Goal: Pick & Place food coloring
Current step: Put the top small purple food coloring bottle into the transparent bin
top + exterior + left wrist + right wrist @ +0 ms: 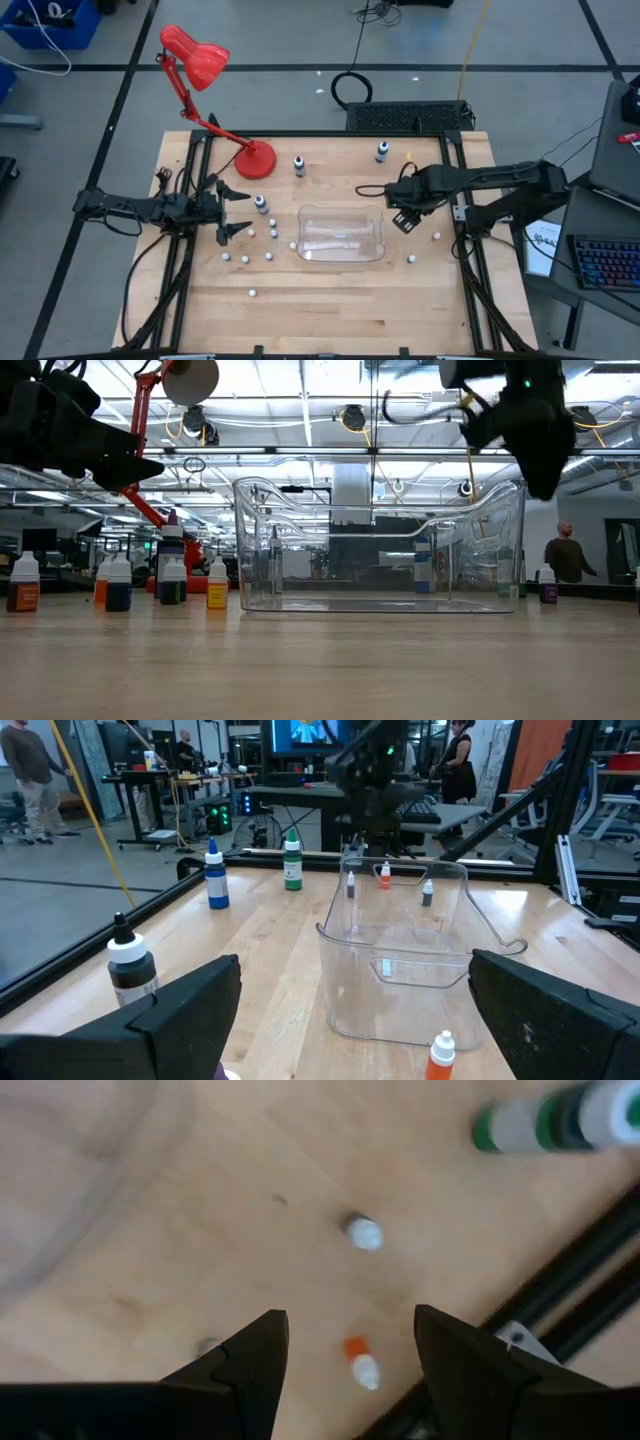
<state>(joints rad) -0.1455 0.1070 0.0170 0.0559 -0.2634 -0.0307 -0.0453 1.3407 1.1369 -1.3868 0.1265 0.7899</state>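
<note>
- Table (330,300): your wooden work surface.
- Red lamp (205,70): base near the far-left corner.
- Clear bin (341,234): mid-table, nothing in it.
- Left gripper (236,212): by the left edge, fingers spread wide, holding nothing.
- Right gripper (400,218): just beside the bin's right wall, open, holding nothing.
- Food coloring (259,250): small bottles scattered left of the bin; two more (411,259) toward the right edge.

High view straight down; low view level at tabletop; wrists close. All share clear bin (341,235).

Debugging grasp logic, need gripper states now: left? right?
Left gripper: open, empty, beside the small food coloring bottles.
Right gripper: open, empty, by the clear plastic container.
</note>
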